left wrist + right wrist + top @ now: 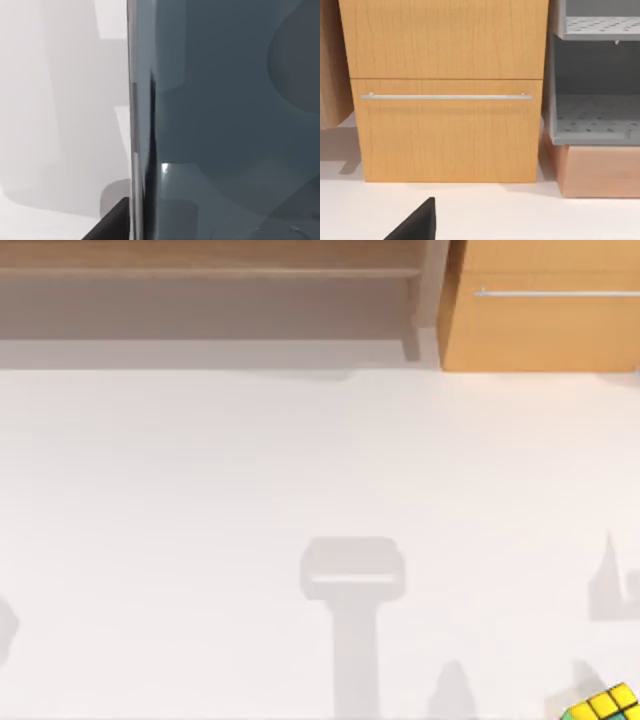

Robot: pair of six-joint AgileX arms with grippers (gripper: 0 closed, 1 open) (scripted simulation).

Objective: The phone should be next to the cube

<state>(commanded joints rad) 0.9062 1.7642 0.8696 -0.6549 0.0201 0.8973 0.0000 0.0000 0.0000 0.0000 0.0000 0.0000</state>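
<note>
One cube (pixel 605 707) sits at the white table's (pixel 200 540) near-right edge.

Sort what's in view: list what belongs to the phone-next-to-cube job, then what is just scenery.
Job things:
- cube, at the table's near right corner
- phone, a dark glassy slab close in front of the left wrist camera

Scenery:
- wooden drawer cabinet at the back right
- grey perforated shelves beside it
- white table

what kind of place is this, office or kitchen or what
Probably a rendered home or office workbench rather than a kitchen: a plain white table, a light wooden drawer cabinet with a thin metal bar handle standing at its far edge, and grey perforated shelves beside it. A small yellow and green puzzle cube sits at the table's near right.
</note>
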